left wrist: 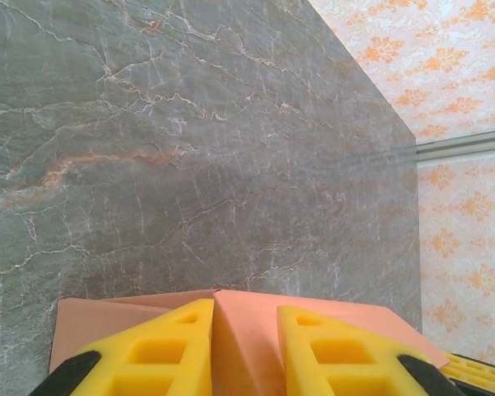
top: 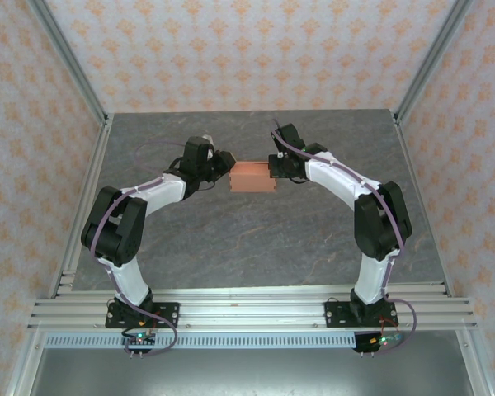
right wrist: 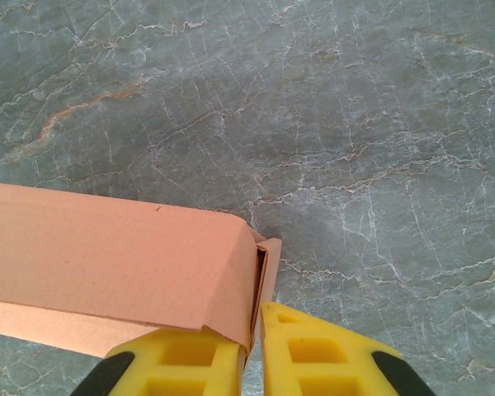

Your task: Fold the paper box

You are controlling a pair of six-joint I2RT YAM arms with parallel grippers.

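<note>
- Clearly, the paper box (top: pixel 253 176) lies on the grey table (top: pixel 256 247), far from the arm bases, right between the two grippers. It is already a shallow box shape and not a flat sheet.
- The left gripper (top: pixel 225 162) meets the left end of the box. In its wrist view the yellow fingers (left wrist: pixel 165 355) stand a little apart, and a folded ridge of the card (left wrist: pixel 243 346) runs into the gap. I cannot tell if they press it.
- The right gripper (top: pixel 274 169) is at the opposite end. Its fingers (right wrist: pixel 313 355) are nearly together, and the thin end wall of the box (right wrist: pixel 107 247) goes down between them. Whether they pinch it or only stand beside it, I cannot tell.
- I think one arm works at each end so that the light card cannot slide while the other arm works its end.
- At the right end a flap looks tucked inside the corner, with a small dark slit, so this end seems almost closed.
</note>
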